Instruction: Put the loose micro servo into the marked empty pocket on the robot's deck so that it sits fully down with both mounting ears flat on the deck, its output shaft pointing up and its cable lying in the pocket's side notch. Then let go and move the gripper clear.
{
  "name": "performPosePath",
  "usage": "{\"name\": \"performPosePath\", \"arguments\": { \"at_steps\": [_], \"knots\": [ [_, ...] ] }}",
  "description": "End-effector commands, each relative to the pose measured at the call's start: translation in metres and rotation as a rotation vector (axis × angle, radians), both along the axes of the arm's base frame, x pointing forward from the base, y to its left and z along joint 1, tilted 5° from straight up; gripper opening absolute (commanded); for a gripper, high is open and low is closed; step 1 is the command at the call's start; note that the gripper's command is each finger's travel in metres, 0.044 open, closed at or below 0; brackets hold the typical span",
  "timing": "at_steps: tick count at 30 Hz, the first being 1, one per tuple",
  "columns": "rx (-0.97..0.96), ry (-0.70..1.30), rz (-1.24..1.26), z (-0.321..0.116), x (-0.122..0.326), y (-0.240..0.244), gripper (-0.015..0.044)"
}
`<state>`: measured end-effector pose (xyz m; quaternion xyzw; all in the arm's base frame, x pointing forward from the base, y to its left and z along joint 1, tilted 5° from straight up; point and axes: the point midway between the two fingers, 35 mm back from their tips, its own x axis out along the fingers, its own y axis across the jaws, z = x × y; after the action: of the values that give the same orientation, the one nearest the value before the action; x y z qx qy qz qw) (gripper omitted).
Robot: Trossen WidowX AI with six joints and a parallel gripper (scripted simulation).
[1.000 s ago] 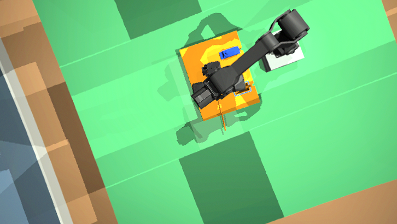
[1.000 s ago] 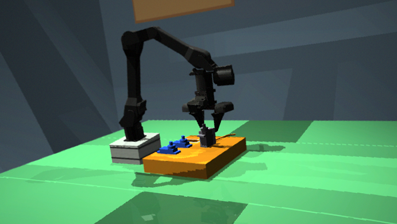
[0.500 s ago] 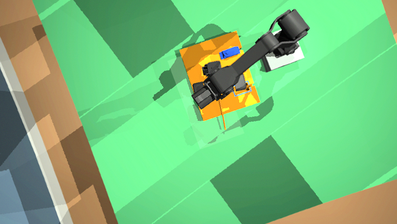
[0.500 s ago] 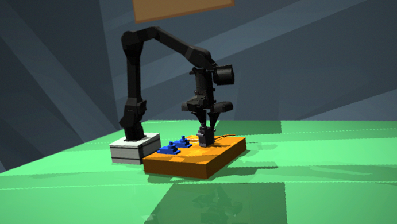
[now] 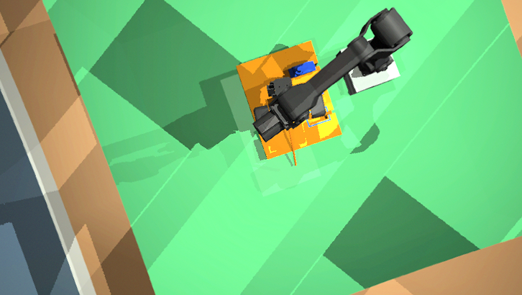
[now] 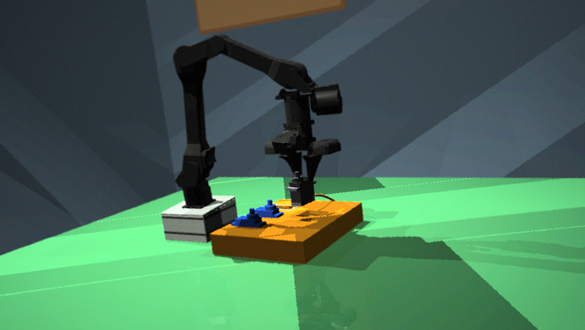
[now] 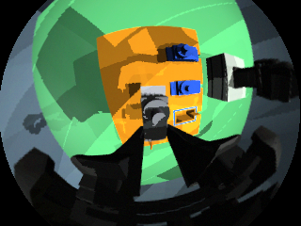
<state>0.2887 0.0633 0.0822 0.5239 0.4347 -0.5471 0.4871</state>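
The loose micro servo [image 6: 301,196] [image 7: 155,105] is grey and black and upright, its shaft up. It is held just above the orange deck [image 5: 259,65] [image 6: 259,249] [image 7: 110,43]. My gripper [image 6: 303,180] [image 7: 154,127] is shut on it, one finger on each side; the arm hides the fingertips in the top view. The thin orange cable [image 5: 294,152] [image 6: 325,196] trails from the servo past the deck's edge. The empty pocket's blue-and-white outline [image 5: 319,123] [image 7: 174,118] lies right of the servo in the wrist view.
Two blue servos [image 6: 250,220] [image 6: 269,209] [image 7: 183,53] [image 7: 186,88] sit in the deck in line with the marked pocket. The arm's white base [image 5: 374,79] [image 6: 184,226] [image 7: 232,89] stands close beside the deck. Dark shadows cross the green mat [image 5: 203,247].
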Motion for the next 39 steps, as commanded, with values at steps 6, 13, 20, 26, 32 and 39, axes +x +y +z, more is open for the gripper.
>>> {"name": "performPosePath", "arguments": {
  "at_steps": [6,13,20,26,32,39],
  "knots": [
    [0.003,-0.001,0.003,0.001,0.002,0.013,0.0000],
    [0.005,-0.001,0.003,-0.001,0.003,0.033,0.0000],
    [0.002,0.010,0.154,-0.001,0.003,0.033,0.0000],
    [-0.003,0.025,0.359,-0.001,0.003,0.033,0.0000],
    [-0.008,0.041,0.564,-0.001,0.003,0.033,0.0000],
    [-0.014,0.059,0.804,-0.001,0.003,0.033,0.0000]
  ]
}}
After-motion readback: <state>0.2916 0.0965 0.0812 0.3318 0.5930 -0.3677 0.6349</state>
